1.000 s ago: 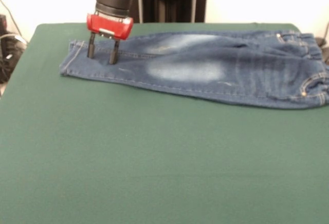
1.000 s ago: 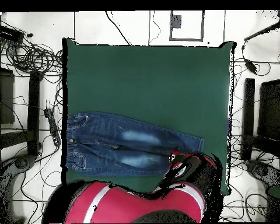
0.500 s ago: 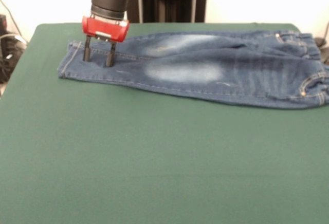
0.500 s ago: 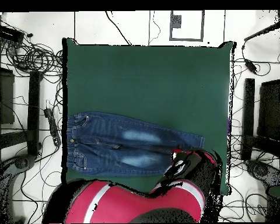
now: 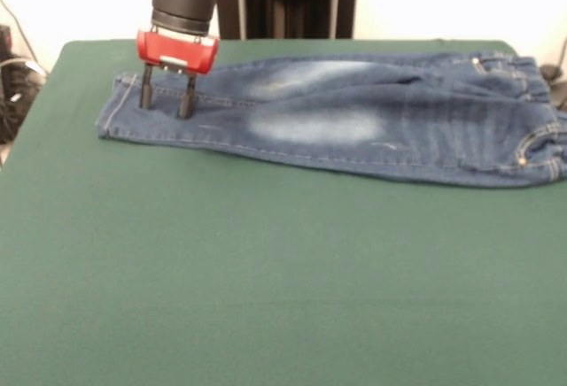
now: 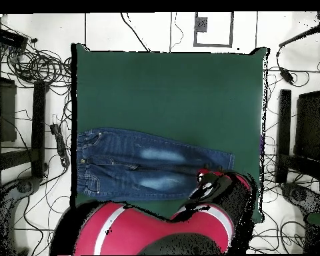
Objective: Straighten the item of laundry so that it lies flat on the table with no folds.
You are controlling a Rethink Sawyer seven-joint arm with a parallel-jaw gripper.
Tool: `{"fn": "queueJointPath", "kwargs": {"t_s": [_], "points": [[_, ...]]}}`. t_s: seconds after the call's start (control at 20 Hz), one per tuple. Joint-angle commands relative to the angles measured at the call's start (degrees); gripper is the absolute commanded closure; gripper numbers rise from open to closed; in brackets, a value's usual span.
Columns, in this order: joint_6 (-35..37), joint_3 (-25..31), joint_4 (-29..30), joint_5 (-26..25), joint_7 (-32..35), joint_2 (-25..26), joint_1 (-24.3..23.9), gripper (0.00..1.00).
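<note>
The item of laundry (image 5: 354, 120) is a small pair of dark blue jeans with pale thigh patches, stretched lengthwise across the far part of the green table (image 5: 266, 271). Its waistband lies at the right in the front view, its leg cuffs at the left. My gripper (image 5: 164, 101) stands upright over the cuff end, open, with both fingertips pressed down on the denim. In the overhead view the jeans (image 6: 143, 163) lie along the table's (image 6: 169, 93) lower half, and the red arm covers the gripper (image 6: 204, 179) at the cuff end.
Cables and dark equipment (image 6: 29, 67) lie on the floor around the table's sides. The waistband (image 6: 83, 163) reaches the table's left edge in the overhead view. Green tabletop stretches wide in front of the jeans.
My gripper has slid toward the cuff end, leftward in the front view, dragging the leg cuffs with it. The leg now lies a little more stretched out.
</note>
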Motion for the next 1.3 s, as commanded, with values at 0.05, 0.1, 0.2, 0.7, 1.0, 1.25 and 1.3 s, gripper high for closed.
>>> {"fn": "queueJointPath", "kwargs": {"t_s": [0.05, 0.1, 0.2, 0.7, 1.0, 1.25, 1.3], "points": [[-1.7, 3.3, -9.8, 5.5, -10.5, 4.1, 1.7, 0.00], [-1.5, 2.7, -9.8, 5.8, -10.3, 4.1, 2.0, 0.00], [-1.5, 1.5, -10.1, 6.5, -10.6, 4.0, 2.6, 0.00], [-1.5, -0.2, -11.2, 5.4, -10.0, 2.9, 2.7, 0.00], [-1.9, -0.2, -11.7, 5.3, -9.3, 3.5, 2.4, 0.00], [1.3, 2.2, -11.3, 1.6, -5.1, 4.0, 2.5, 0.00], [3.2, 3.8, -10.4, 0.1, -3.1, 3.8, 2.1, 0.00]]}}
